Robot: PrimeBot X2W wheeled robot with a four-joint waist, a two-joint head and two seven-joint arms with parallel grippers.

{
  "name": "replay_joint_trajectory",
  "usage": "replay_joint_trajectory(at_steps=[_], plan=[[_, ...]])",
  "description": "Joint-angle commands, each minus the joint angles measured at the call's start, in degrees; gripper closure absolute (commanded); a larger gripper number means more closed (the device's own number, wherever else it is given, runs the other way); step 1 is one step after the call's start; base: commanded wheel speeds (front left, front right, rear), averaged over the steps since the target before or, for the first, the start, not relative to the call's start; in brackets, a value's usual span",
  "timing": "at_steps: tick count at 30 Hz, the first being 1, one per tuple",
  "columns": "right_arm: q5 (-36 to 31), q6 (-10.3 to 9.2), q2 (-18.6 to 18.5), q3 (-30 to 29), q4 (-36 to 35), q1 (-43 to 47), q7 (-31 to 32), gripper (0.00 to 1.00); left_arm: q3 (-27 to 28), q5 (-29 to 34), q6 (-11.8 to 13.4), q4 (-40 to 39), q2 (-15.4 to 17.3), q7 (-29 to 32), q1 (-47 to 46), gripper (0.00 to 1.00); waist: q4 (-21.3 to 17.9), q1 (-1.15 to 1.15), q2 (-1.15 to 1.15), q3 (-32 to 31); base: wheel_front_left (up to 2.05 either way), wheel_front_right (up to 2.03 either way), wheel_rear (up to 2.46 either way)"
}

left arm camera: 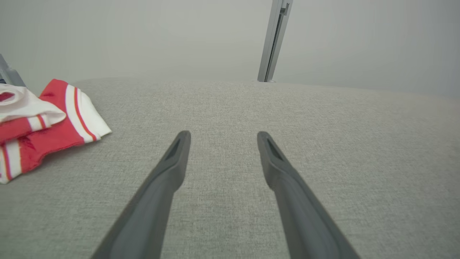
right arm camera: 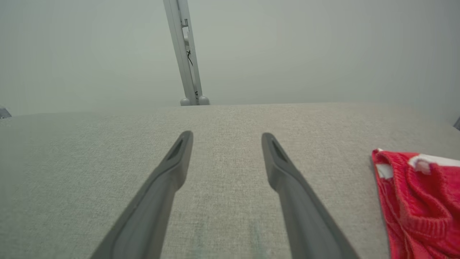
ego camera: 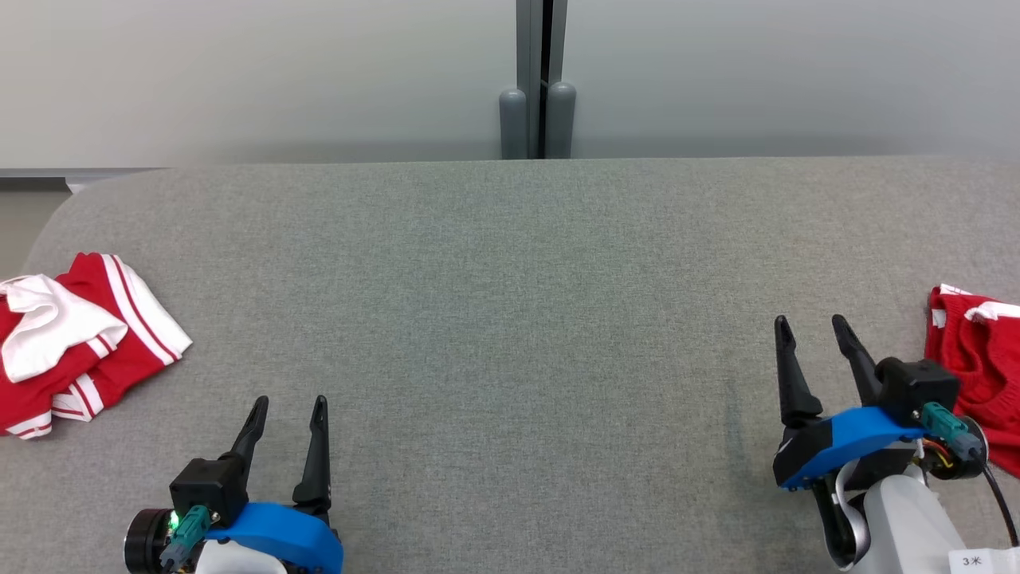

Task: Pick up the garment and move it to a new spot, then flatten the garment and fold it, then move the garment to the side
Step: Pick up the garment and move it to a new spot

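Observation:
A crumpled red garment with white stripes lies at the far left of the grey fabric surface; the left wrist view has this striped garment at its left edge. A red knit garment lies at the far right, partly cut off by the frame, and the right wrist view shows this knit garment at its lower right. My left gripper is open and empty, to the right of the striped garment. My right gripper is open and empty, left of the knit one.
The grey surface stretches wide between the two garments. Its far edge meets a pale wall with a grey vertical post at the middle. The surface's rounded left corner drops off beyond the striped garment.

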Motion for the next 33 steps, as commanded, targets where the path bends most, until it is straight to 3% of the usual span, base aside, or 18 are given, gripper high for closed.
replay_joint_trajectory(at_steps=[1, 16, 33], plan=[[0.7, 0.0, -0.3, 0.7, -0.5, 1.3, -0.3, 0.0, 0.9, 0.9, 0.2, 0.2, -0.5, 0.0, 0.4, 0.0, 0.1, 0.01, 0.0, -0.4, 0.0, 0.0, 0.0], [3.9, 0.0, -0.2, 4.3, -0.9, 5.1, -0.3, 0.0, 5.5, 4.8, 1.2, -0.1, -3.0, 0.0, 2.4, 0.0, -0.8, 0.01, 0.0, -6.5, 0.0, 0.0, 0.0], [4.6, 0.0, -0.3, 6.0, 0.2, 5.7, -0.3, 0.0, 7.6, 6.0, 0.9, -1.1, -3.6, 0.0, 3.1, 0.0, -1.2, 0.01, 0.0, -6.8, 0.0, 0.0, 0.0]])
